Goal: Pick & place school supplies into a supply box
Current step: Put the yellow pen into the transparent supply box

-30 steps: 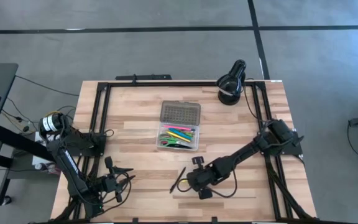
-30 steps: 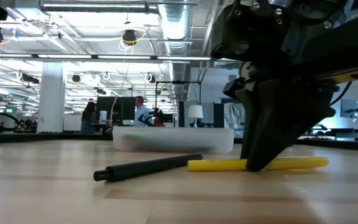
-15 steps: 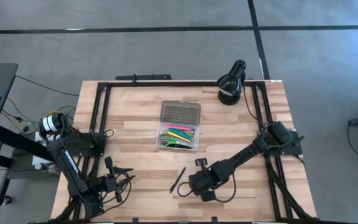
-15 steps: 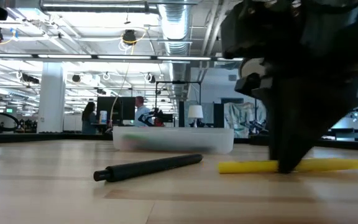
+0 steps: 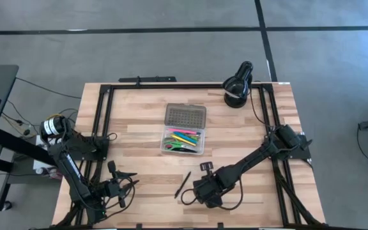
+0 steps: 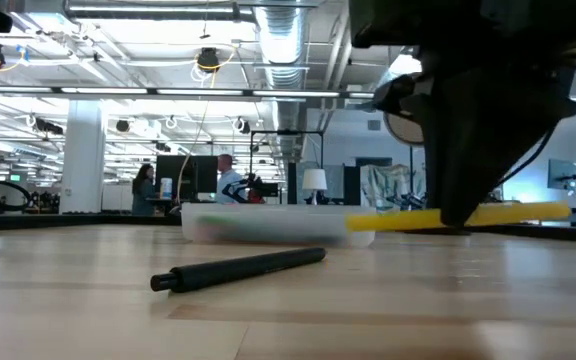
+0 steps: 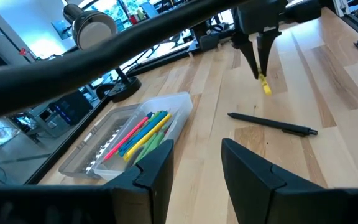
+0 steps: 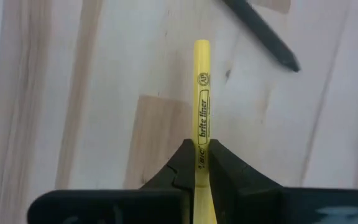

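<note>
Lifting the yellow marker clear of the counter

Carrying has begun: the right tool [image 8: 199, 163] is clamped on the yellow marker [image 8: 201, 99], and the low view shows the marker level and off the wood, hanging in front of the box. The right wrist view has the fingers pinching the marker near its middle, with about half its length sticking out ahead. The grip looks roughly centred, so I judge the marker is unlikely to droop or swing on the way.

Nearest the front edge, the left tool [image 7: 194, 163] waits at the left front of the counter [image 5: 139, 140], its fingers apart and holding nothing. Just left of the right tool lies a black pen [image 6: 238, 269], flat on the wood and apart from the marker; by my reading it is the only supply left out.

Farther back, mid-counter, the box [image 5: 184, 129] stands with its lid folded away from the robot, and coloured pens lie in the clear tray. The lamp [image 5: 238, 83] stands at the far right corner.

Next, the marker needs to travel away from the robot to the tray, be turned to lie along the other pens, come down low, and only then be released.

Against a second ago, the marker has risen from the counter, where it lay under the right tool, and has slid toward the picture's right in the low view. The right tool has risen with it. The pen, box and left arm have not shifted.
</note>
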Motion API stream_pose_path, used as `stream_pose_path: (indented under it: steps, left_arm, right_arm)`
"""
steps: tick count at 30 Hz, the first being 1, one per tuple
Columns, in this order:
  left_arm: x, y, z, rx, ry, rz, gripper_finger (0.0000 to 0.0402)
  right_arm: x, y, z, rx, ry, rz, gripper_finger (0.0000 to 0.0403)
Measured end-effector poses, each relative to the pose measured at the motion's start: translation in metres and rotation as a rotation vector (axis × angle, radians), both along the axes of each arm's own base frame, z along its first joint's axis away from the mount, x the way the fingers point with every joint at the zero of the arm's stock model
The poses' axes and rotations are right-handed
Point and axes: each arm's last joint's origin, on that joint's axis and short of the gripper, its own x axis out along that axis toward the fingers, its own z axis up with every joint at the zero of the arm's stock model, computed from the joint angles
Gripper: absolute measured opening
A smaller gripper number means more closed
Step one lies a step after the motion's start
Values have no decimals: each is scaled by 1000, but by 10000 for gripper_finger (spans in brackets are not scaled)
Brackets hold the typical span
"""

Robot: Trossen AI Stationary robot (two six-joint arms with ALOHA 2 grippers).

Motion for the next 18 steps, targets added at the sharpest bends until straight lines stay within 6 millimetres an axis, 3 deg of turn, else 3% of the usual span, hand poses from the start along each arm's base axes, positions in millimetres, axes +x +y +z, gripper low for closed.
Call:
stream_pose_path:
  steps: [5,10,18]
  left_arm:
    - [0,0,0,0,0,0,130]
    - [0,0,0,3,-3,-1,130]
    - [0,0,0,9,-4,-2,130]
  right_arm:
    - [3,-6,10,-81,-3,3,13]
    - [19,-25,26,-200,-75,-17,14]
    - [56,-95,39,-291,-177,-225,15]
